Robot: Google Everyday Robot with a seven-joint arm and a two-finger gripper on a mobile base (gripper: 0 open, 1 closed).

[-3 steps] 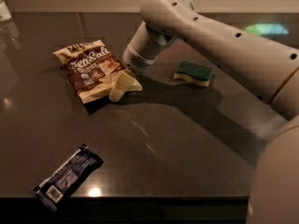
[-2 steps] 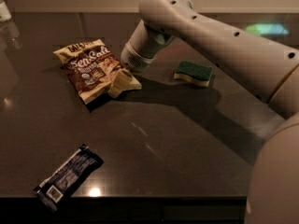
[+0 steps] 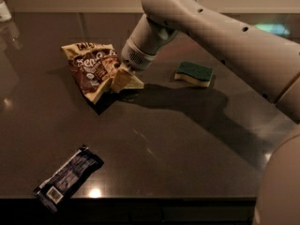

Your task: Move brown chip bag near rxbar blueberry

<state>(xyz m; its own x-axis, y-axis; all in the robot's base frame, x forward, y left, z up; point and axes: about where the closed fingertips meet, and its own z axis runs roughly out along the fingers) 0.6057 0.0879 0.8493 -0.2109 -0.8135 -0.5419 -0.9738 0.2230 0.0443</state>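
The brown chip bag [image 3: 90,69] lies at the back left of the dark table, cream-edged with a dark brown centre. My gripper [image 3: 123,81] reaches down from the pale arm at the bag's right edge. Its cream fingers [image 3: 118,80] are closed on that edge, and the bag's near corner sits slightly raised over its shadow. The rxbar blueberry [image 3: 68,177], a flat dark blue wrapper with a white barcode label, lies near the table's front left edge, well apart from the bag.
A green-topped sponge [image 3: 194,73] lies right of the gripper. A pale container [image 3: 3,9] stands at the far back left corner. The arm [image 3: 220,36] crosses from the right. The table's front edge [image 3: 140,199] runs under the bar's near end, which sticks out over it.
The gripper has shifted slightly left onto the bag's right edge, and the fingers have closed together on it. The bag's near corner has crumpled and risen a little.
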